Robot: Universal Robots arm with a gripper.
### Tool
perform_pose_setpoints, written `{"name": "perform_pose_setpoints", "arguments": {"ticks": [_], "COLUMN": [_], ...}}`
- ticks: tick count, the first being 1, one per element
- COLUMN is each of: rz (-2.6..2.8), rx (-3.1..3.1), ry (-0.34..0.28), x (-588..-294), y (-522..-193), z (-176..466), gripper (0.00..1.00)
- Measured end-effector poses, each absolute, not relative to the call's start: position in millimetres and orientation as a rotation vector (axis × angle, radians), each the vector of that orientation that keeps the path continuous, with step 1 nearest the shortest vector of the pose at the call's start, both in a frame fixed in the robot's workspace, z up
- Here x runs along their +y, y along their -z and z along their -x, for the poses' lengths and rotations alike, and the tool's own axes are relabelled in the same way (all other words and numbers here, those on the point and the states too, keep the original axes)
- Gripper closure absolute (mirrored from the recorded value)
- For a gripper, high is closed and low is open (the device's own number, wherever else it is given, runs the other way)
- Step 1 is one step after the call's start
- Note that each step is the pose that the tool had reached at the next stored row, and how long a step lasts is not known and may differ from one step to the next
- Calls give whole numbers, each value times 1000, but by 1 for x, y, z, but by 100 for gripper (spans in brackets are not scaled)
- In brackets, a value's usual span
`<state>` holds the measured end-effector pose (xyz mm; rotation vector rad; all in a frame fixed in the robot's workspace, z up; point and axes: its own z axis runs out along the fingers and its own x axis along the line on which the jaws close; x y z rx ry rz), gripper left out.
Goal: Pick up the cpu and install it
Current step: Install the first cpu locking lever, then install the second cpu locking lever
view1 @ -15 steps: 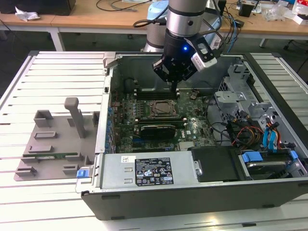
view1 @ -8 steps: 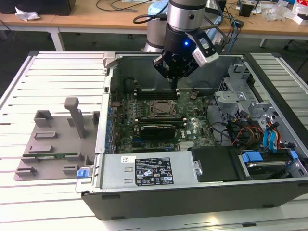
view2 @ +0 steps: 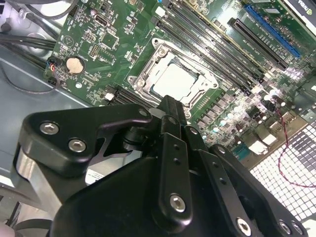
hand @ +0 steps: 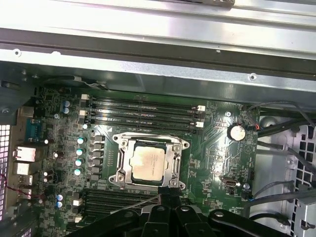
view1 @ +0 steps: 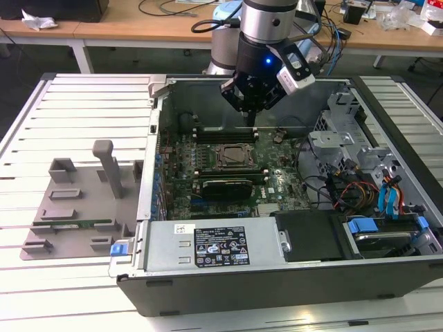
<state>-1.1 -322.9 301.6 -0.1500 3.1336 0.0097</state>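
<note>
The cpu (view1: 234, 158) (view2: 173, 81) (hand: 148, 163), a small square chip with a pale silver top, lies flat inside the metal-edged socket frame (hand: 120, 163) on the green motherboard (view1: 277, 183) of the open computer case (view1: 277, 283). My gripper (view1: 250, 119) (view2: 170, 104) (hand: 165, 191) hangs inside the case, above and slightly behind the socket in the exterior view. In both wrist views its black fingers are pressed together into one narrow tip near the socket's edge, with nothing between them. The gripper is apart from the cpu.
Memory slots (hand: 143, 113) run beside the socket. A grey power supply (view1: 208, 249) lines the case's near wall, with drive bays and loose cables (view1: 367, 194) at the exterior view's right. A grey fixture (view1: 76, 207) with an upright post stands to the case's left.
</note>
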Motion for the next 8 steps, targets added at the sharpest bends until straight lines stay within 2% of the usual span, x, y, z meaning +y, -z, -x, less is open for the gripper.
{"name": "perform_pose_setpoints", "arguments": {"ticks": [8], "rz": [150], "rx": [3134], "ry": [-10], "x": [-324], "y": [-302], "z": [1], "gripper": [89]}}
